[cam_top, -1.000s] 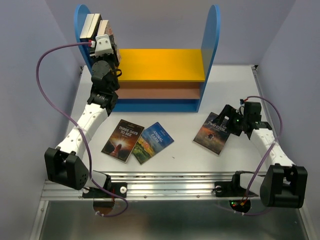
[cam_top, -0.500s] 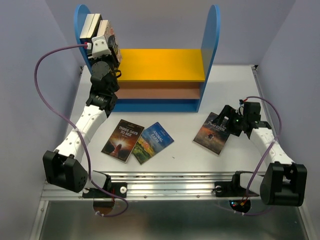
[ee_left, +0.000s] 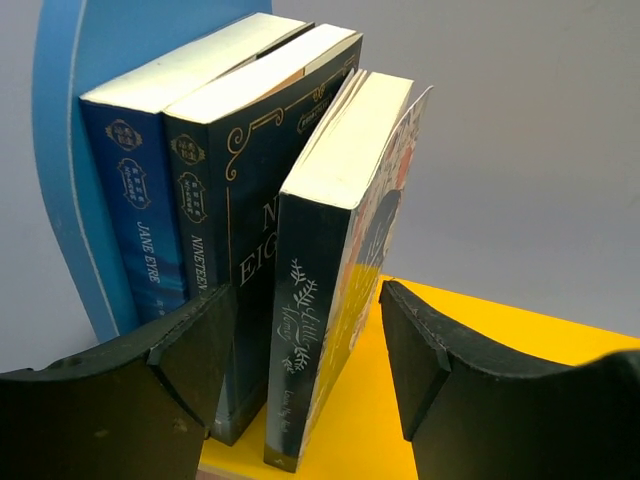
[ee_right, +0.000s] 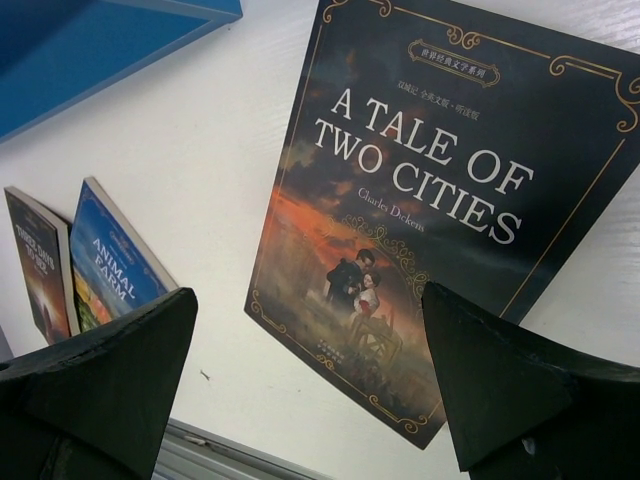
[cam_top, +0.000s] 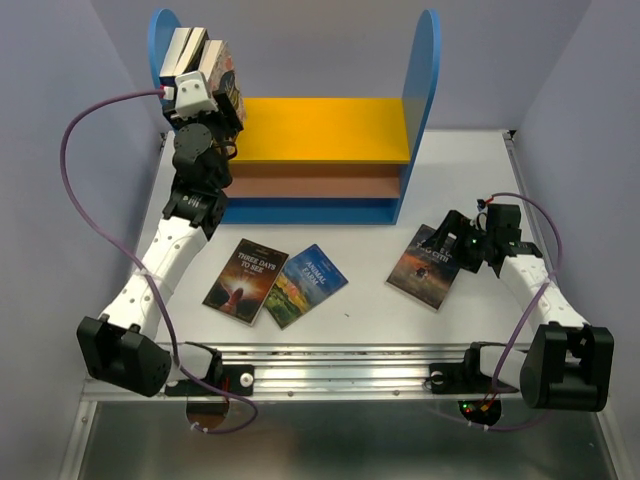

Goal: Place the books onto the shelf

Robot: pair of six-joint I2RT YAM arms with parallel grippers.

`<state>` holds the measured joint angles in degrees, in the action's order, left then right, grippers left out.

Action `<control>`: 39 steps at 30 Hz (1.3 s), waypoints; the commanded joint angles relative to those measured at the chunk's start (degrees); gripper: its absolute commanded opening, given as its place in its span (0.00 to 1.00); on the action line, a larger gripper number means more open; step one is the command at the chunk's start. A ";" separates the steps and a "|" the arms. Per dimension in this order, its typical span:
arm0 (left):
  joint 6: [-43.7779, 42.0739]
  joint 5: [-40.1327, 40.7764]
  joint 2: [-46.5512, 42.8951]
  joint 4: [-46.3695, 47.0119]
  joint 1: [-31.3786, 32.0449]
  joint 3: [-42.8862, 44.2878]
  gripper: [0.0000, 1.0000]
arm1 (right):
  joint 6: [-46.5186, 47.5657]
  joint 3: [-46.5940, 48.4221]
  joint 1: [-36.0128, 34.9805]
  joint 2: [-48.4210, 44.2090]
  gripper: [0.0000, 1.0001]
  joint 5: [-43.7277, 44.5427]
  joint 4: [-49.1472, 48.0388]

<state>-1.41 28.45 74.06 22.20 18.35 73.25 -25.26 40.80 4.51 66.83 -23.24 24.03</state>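
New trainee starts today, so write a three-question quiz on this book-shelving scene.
1. True or false: three books stand on the yellow board of the shelf.
2. Which book lies nearest the right pincer? A) Animal Farm B) A Tale of Two Cities C) Jane Eyre
3. How many books lie flat on the table?
Key: 1 true; 2 B; 3 three.
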 commanded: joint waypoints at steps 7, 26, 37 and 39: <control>5.36 -2.26 -8.32 0.39 -0.16 6.37 0.81 | 0.91 1.74 -0.03 0.23 1.00 -2.42 -0.56; 6.96 -23.70 0.37 -10.24 11.00 16.74 0.99 | 1.26 -0.01 -0.03 -2.58 1.00 -2.77 -1.09; 9.67 -15.71 16.19 -17.18 6.36 25.53 0.99 | 1.52 0.77 -0.03 -3.11 1.00 -1.19 -0.13; 9.93 -13.43 17.95 -18.58 3.90 26.58 0.99 | 1.70 0.86 -0.03 -3.19 1.00 -0.93 0.05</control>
<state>7.84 10.24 93.36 3.46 26.44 94.21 -24.80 40.66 4.51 65.04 -25.30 24.05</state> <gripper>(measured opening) 0.989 0.998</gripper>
